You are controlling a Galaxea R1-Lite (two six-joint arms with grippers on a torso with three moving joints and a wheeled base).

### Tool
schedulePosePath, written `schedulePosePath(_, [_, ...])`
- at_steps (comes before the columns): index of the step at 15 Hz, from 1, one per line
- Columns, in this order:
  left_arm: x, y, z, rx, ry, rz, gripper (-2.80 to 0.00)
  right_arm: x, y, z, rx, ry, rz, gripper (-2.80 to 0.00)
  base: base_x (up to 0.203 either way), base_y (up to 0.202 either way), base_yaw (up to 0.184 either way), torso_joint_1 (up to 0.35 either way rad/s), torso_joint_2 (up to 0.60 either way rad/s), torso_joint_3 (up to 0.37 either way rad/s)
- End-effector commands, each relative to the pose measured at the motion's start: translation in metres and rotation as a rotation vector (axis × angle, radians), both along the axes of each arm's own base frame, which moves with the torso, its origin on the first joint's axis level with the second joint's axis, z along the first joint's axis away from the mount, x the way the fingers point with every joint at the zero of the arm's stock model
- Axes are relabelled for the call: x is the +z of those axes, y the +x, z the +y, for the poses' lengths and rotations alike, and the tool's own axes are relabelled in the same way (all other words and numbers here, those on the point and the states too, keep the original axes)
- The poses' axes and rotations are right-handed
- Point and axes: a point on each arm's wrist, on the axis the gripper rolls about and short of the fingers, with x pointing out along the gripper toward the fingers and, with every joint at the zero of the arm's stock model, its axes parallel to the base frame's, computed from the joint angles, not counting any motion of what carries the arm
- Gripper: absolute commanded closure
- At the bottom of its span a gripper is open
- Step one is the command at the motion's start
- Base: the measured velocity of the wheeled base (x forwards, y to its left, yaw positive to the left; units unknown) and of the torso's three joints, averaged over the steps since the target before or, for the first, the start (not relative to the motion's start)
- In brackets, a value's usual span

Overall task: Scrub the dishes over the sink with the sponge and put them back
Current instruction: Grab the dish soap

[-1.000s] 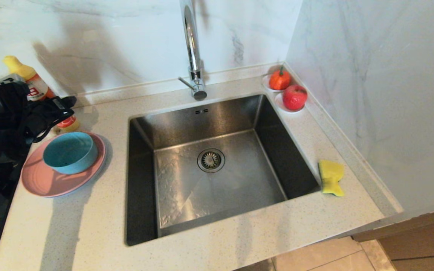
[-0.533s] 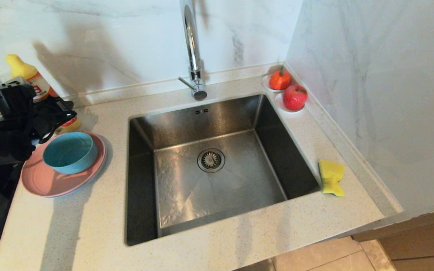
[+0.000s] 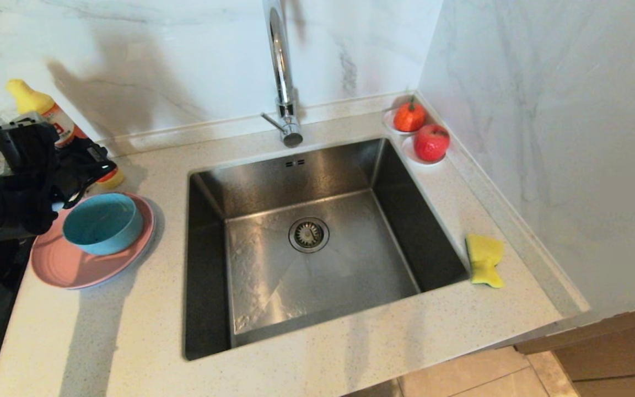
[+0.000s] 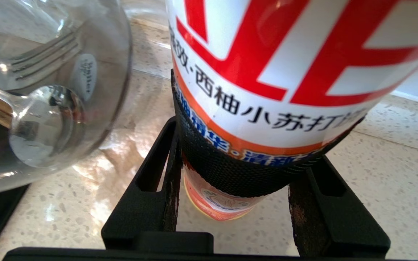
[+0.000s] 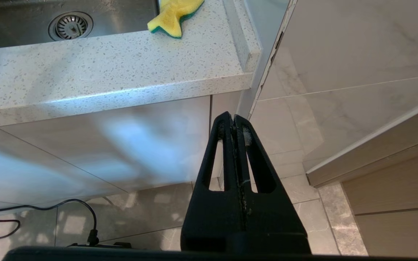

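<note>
Left claw (image 4: 230, 174) clamped around detergent bottle (image 4: 267, 90) near counter's back edge, glass jug (image 4: 42, 90) just beside.

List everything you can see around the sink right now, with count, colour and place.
sink: one, steel, centre of counter
faucet: one, chrome, behind sink
bowl: one, teal-blue, on pink plate
pink plate: one, left of sink
sponge: one, yellow with green layer, right of sink
fruits: two, orange and red, back right corner
bottle: one, yellow-capped, red-and-white label, back left
glass jug: one, clear, beside bottle
left gripper: black, fingers around bottle
right gripper: black, fingers shut, above and past counter's front edge
</note>
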Motion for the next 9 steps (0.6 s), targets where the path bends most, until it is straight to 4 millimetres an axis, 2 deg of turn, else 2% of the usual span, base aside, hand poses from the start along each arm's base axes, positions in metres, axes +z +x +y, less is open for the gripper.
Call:
schedulePosePath(1, [0.022,-0.009,-0.007,0.001,0.013,-0.055,0.00,0.000,0.000,0.000,0.001,0.000,-0.001,0.00,0.000,0.000,0.000,0.000,0.00,0.000])
schedulePosePath(7, [0.090,-0.046,-0.019,0.026,0.047,-0.190,0.00,0.000,0.000,0.000,0.001,0.000,-0.001,0.00,0.000,0.000,0.000,0.000,0.00,0.000])
schedulePosePath(9, [0.115,-0.065,-0.024,0.027,0.057,-0.215,0.00,0.000,0.000,0.000,0.001,0.000,-0.001,0.00,0.000,0.000,0.000,0.000,0.00,0.000])
